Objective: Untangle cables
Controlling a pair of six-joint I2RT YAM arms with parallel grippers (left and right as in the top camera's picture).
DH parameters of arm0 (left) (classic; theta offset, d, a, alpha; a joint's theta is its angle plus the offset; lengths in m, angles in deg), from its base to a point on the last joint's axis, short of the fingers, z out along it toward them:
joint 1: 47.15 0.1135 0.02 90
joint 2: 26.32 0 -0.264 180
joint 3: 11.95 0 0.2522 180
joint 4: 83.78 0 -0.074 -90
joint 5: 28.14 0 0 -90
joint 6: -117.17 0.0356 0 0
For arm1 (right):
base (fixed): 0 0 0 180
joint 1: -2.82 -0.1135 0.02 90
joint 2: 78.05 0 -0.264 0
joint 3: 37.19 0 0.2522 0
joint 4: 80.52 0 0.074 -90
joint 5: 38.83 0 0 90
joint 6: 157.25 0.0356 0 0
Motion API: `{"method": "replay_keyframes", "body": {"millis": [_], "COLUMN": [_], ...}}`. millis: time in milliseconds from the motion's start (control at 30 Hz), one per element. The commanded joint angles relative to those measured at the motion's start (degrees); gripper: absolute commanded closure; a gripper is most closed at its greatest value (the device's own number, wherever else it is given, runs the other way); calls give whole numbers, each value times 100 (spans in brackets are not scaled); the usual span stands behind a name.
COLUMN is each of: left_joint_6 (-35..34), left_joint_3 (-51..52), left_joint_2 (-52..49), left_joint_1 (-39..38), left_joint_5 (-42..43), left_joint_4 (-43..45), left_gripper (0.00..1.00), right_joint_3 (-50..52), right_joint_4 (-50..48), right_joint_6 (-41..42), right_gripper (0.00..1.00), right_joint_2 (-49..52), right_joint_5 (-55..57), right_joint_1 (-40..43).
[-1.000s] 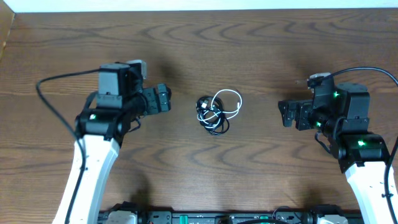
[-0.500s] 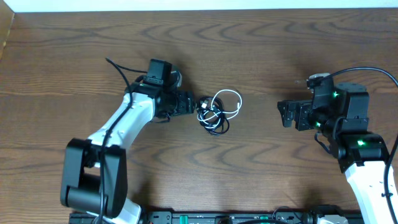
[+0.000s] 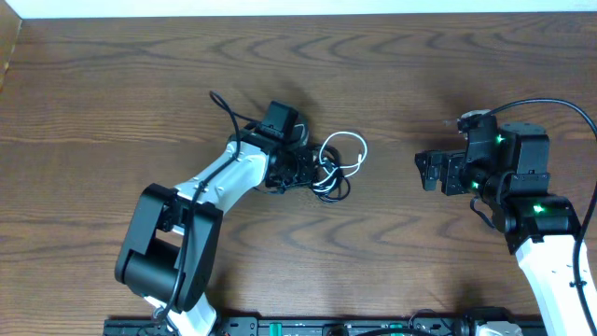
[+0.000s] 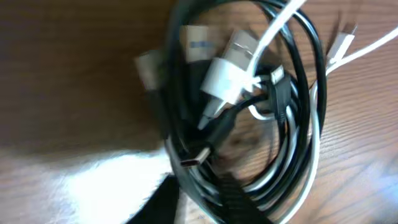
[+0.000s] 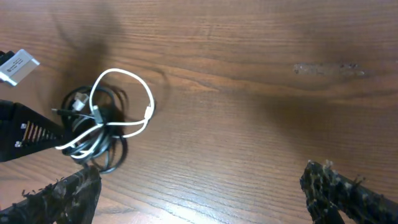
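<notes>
I count 1 white cable (image 4: 227,78) among black cables (image 4: 177,93), number unclear, on 1 wood-grain table (image 3: 420,75); right gripper (image 3: 426,172) wide, left gripper (image 3: 306,171) closing.

**Dark wood surface under soft overhead light**

A dark brown surface (image 3: 420,56) with broad, wavy wood grain spans almost the whole overhead view. A pale strip (image 3: 280,7) runs along its far edge, and a lighter tan sliver (image 3: 6,51) shows at the far left corner. The light is soft, and the shadows are blurred. A faint whitish scuff (image 5: 326,67) marks the grain in the right wrist view.
</notes>
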Motion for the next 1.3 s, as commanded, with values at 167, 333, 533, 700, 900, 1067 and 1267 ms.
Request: {"method": "replay_keyframes", "body": {"millis": [167, 333, 533, 700, 900, 1067, 1267], "left_joint_6": [-22, -20, -15, 98, 199, 195, 87], "left_joint_3": [-420, -420, -417, -417, -420, -420, -413], "left_joint_2": [769, 1209, 1207, 1207, 1445, 1926, 2090], "left_joint_1": [-79, -210, -433, -431, 70, 273, 249], "left_joint_5": [820, 1738, 1775, 1403, 1062, 1067, 1108], "left_joint_4": [264, 437, 413, 234, 63, 0, -358], "left_gripper": [92, 92, 92, 92, 92, 92, 92], "right_joint_3": [-107, -107, -107, -107, -101, -98, -98], "right_joint_4": [-7, -448, -1598, -1464, -726, -761, -2065], "right_joint_6": [286, 474, 782, 1480, 1528, 1530, 2000], "right_gripper": [12, 24, 27, 30, 33, 35, 35], "right_joint_2": [68, 833, 2090, 2699, 2785, 2837, 3108], "right_joint_5": [-686, -787, -782, -780, -354, -260, -979], "right_joint_1": [-107, -868, -1799, -2063, -2063, -2063, -2063]}}
